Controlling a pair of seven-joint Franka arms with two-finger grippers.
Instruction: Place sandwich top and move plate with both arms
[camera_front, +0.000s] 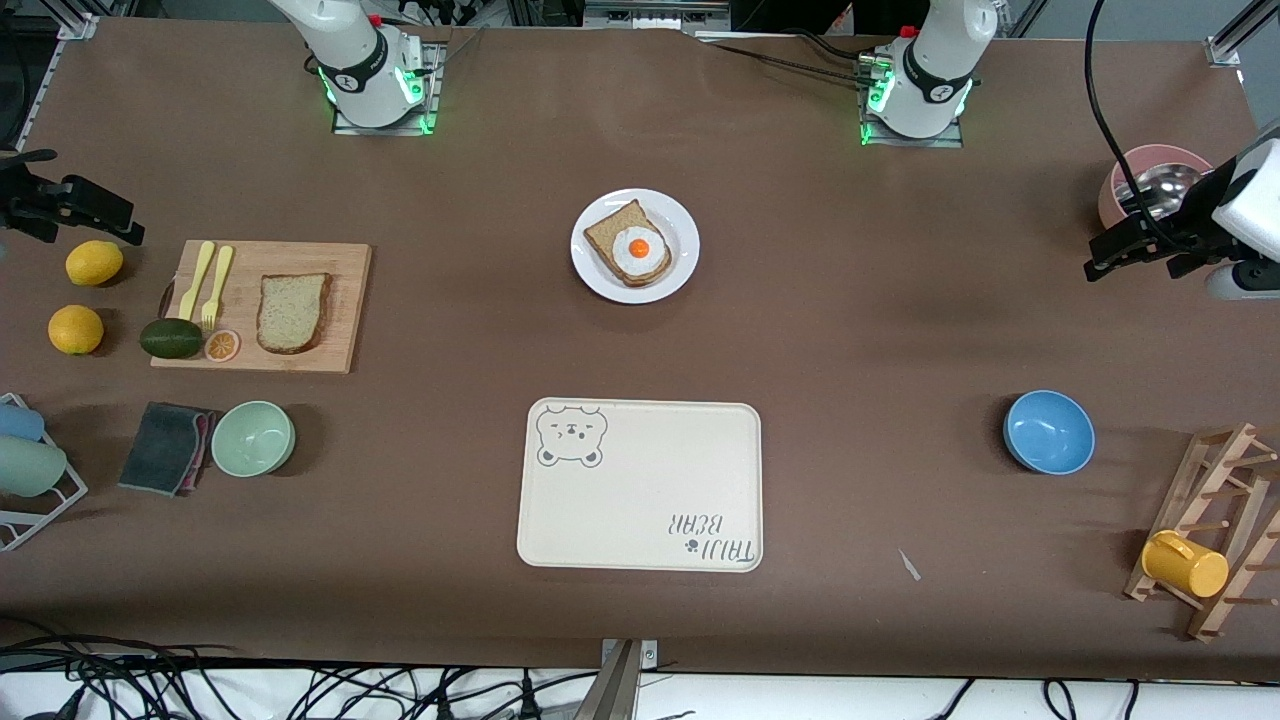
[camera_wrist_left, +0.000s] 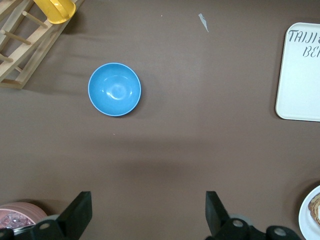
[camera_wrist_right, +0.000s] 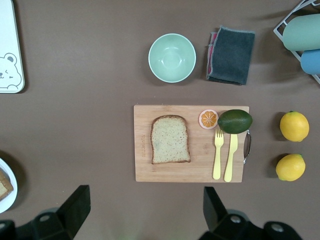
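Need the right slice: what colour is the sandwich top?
Speckled tan with a darker brown crust; the sandwich top shows best in the right wrist view.

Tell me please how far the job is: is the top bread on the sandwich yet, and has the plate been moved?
Nothing looks done yet. The sandwich top lies on the cutting board, and the plate holds only the egg slice, farther from the camera than the bear tray. Nothing is in hand: the right gripper and left gripper are open and empty. Placing the slice and moving the plate remain.
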